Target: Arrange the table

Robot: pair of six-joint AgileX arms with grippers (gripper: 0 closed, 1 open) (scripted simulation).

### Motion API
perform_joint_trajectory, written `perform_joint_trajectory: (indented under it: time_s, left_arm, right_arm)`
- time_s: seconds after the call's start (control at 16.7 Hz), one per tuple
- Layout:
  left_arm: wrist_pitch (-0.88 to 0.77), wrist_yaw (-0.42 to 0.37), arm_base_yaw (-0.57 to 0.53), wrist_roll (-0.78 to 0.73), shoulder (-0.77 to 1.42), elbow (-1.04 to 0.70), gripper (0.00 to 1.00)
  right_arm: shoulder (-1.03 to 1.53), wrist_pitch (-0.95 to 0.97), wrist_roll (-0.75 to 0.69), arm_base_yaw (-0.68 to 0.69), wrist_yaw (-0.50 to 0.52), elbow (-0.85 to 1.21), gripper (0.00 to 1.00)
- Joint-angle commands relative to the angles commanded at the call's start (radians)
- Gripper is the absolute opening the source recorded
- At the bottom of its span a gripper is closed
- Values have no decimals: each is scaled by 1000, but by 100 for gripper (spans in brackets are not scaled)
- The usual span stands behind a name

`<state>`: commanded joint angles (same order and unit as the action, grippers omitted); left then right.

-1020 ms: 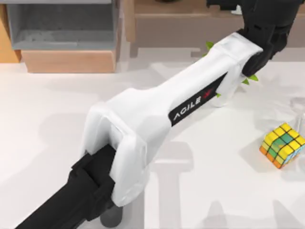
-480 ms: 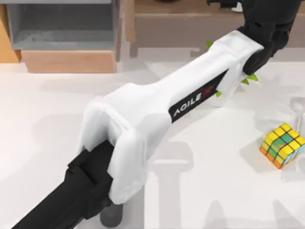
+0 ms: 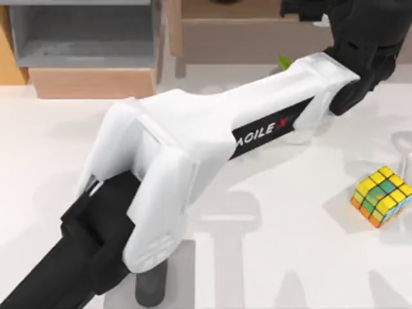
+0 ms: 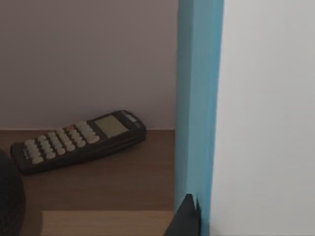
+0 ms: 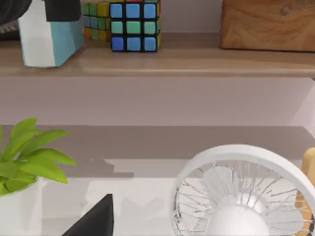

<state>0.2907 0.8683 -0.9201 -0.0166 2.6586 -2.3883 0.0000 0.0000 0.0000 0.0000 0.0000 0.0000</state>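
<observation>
Motion in the last second belongs to the left arm: its white forearm has swung out to the left at the elbow, now covering most of the plant (image 5: pixel 24 152) it crosses. The colourful cube (image 3: pixel 381 196) has not moved on the table (image 3: pixel 290 244), the broad white top spreading below the shelf. I judge a put-away step is nearly done, with the cube still waiting.

The left gripper (image 5: pixel 63 11) sits atop a blue-and-white box (image 5: pixel 49 37) standing on the shelf board near a calculator (image 4: pixel 78 140). Its fingers seem closed on the box, narrow apart, though only one dark fingertip (image 4: pixel 187 216) shows clearly against the blue side. The right arm is parked low, facing the fan (image 5: pixel 241 196).
</observation>
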Motion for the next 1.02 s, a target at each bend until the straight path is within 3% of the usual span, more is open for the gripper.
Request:
perform_joint_trajectory:
  time_s: [0.6, 1.02]
  left_arm:
    - [44, -1, -7, -4, -47, 83, 0]
    - [145, -145, -39, -100, -219, 375, 0]
  right_arm:
    - [0, 0, 0, 0, 0, 0, 100]
    - [0, 0, 0, 0, 0, 0, 100]
